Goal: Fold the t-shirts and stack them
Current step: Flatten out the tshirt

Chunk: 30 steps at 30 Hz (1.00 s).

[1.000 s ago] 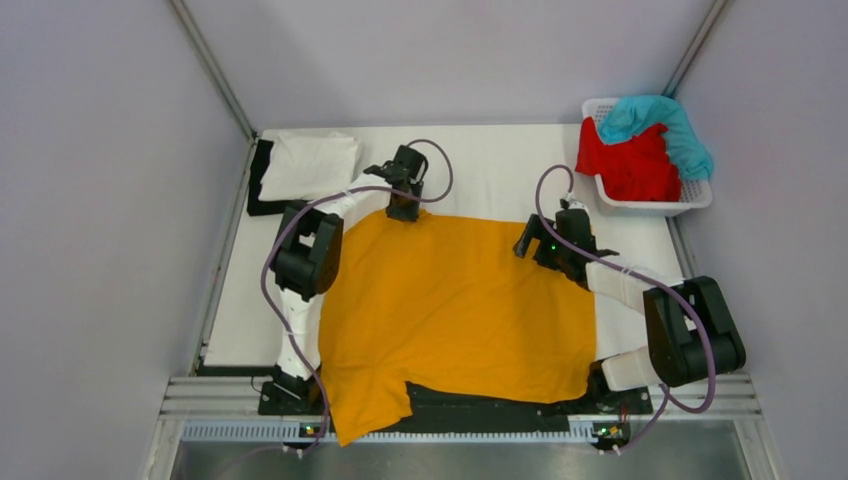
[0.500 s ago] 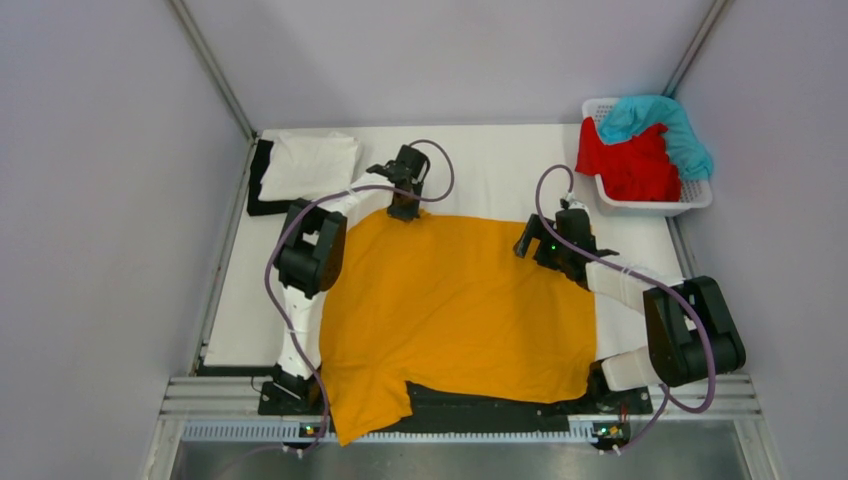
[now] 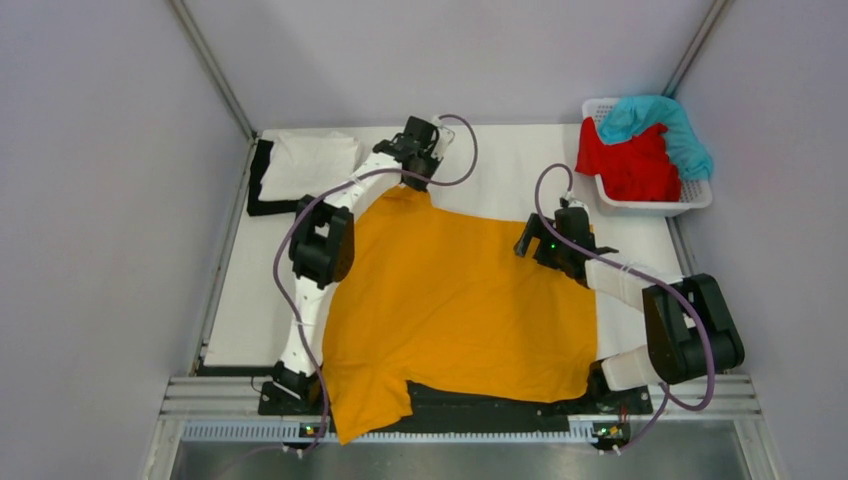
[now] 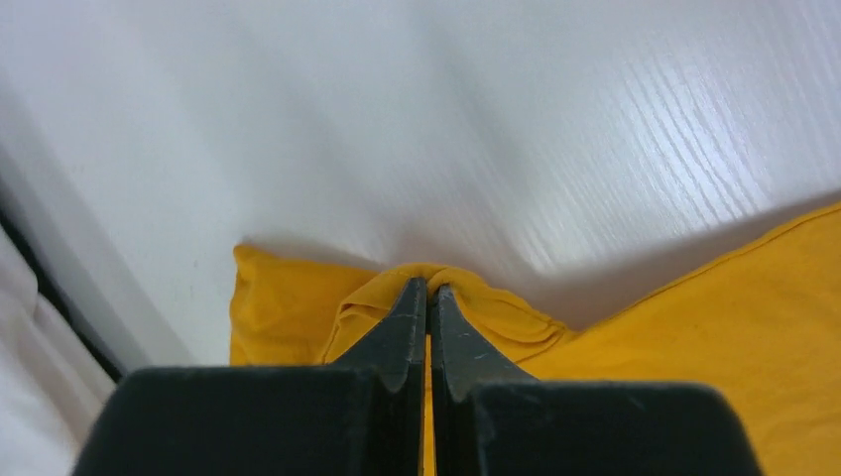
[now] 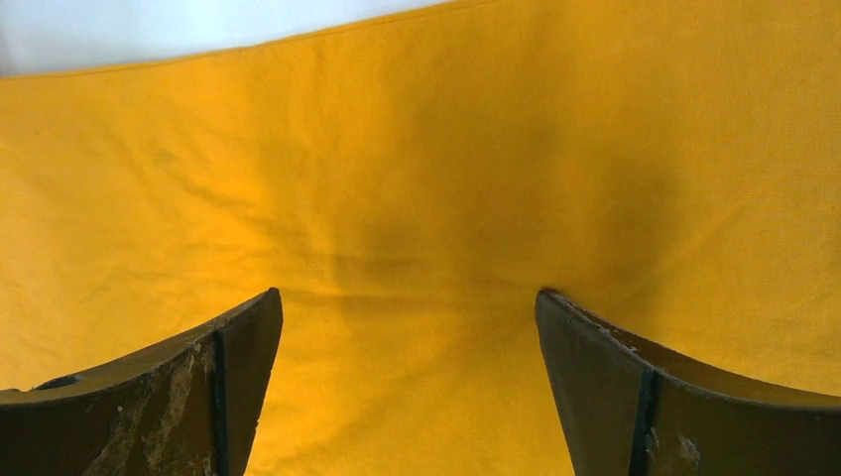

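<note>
The mustard-orange t-shirt lies spread over the middle of the table, its near hem hanging over the front edge. My left gripper is shut on the shirt's far left corner; in the left wrist view the cloth bunches round my closed gripper. My right gripper rests on the shirt's far right part, open, with cloth between the spread fingers. A folded white t-shirt lies on a black one at the far left. Red and teal shirts sit in the basket.
The white slotted basket stands at the far right corner by the wall. Grey walls enclose the table on three sides. A metal rail runs along the near edge by the arm bases.
My left gripper has moved away toward the back of the table, pulling the shirt's far left corner with it into a point. The right arm has not moved.
</note>
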Each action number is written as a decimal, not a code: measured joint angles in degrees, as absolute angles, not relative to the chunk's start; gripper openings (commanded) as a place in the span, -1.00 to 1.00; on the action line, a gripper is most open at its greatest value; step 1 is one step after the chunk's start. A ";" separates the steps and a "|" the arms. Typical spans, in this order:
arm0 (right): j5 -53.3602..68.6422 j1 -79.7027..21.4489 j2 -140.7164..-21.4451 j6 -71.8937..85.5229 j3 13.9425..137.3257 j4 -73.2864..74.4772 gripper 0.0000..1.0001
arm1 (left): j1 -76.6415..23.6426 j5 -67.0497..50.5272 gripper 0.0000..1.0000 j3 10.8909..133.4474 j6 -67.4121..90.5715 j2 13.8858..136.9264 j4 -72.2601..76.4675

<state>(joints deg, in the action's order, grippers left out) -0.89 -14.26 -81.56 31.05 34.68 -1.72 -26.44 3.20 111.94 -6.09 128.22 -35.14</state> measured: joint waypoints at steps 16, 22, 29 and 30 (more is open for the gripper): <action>-1.32 -14.26 -81.97 30.46 35.07 -1.50 0.97 | -33.87 9.10 0.96 122.61 -31.70 140.25 -35.68; -1.50 -14.26 -82.19 30.41 35.79 -0.45 0.97 | -33.74 14.02 0.97 123.24 -26.50 139.63 -31.66; -3.90 -14.24 -79.83 30.39 37.23 7.97 0.97 | -31.64 19.53 0.97 114.63 -9.28 125.47 -30.94; -4.36 -14.24 -78.91 30.41 37.23 9.56 0.97 | -31.00 19.75 0.97 112.27 -5.65 121.91 -31.22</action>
